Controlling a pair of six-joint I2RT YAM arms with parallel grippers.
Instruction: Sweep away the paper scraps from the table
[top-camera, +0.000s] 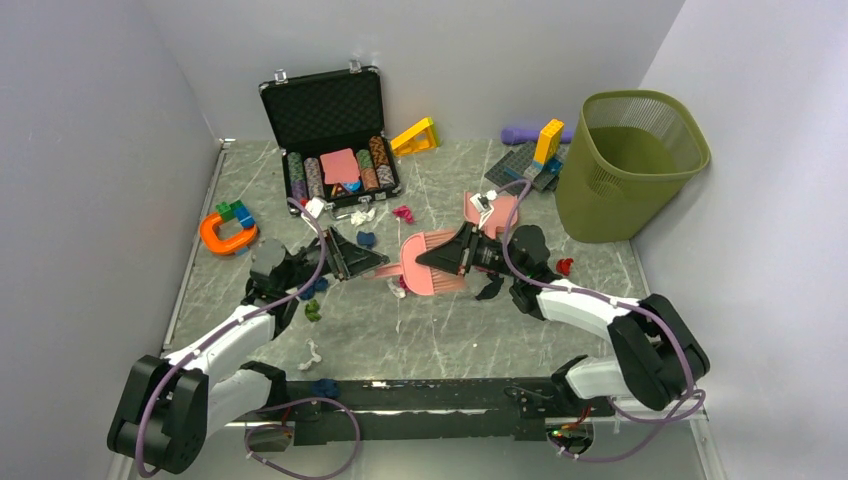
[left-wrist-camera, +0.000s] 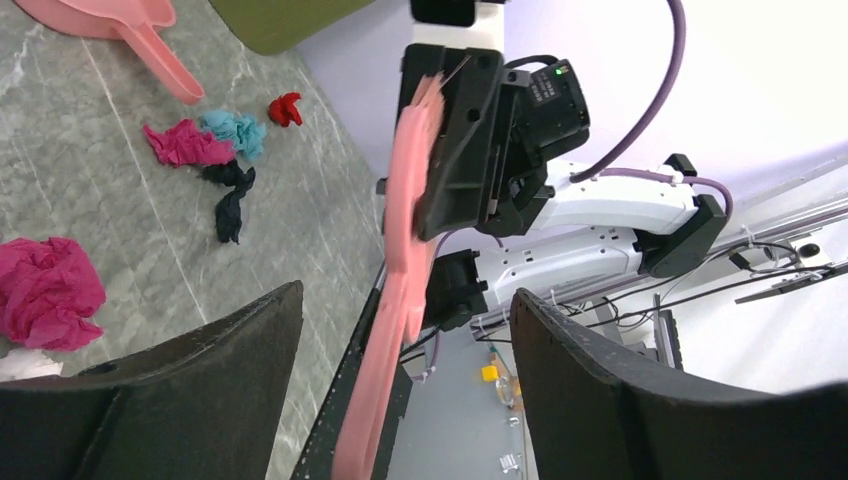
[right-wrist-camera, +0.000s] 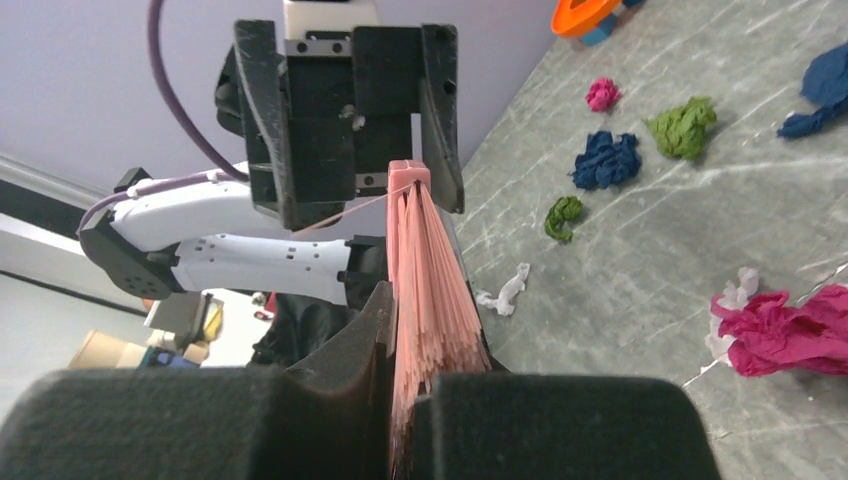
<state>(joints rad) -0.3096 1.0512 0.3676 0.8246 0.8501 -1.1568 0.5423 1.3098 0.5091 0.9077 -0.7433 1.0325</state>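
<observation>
My right gripper is shut on a pink brush, holding it above the middle of the table. My left gripper faces it, open, with the brush's narrow end between its fingers and untouched. Paper scraps lie around: magenta, teal, red and black wads, a larger magenta one, plus navy, green and white ones.
A pink dustpan lies behind the right gripper. A green mesh bin stands at the back right. An open black case of poker chips, toy blocks, a yellow wedge and an orange horseshoe piece lie along the back and left.
</observation>
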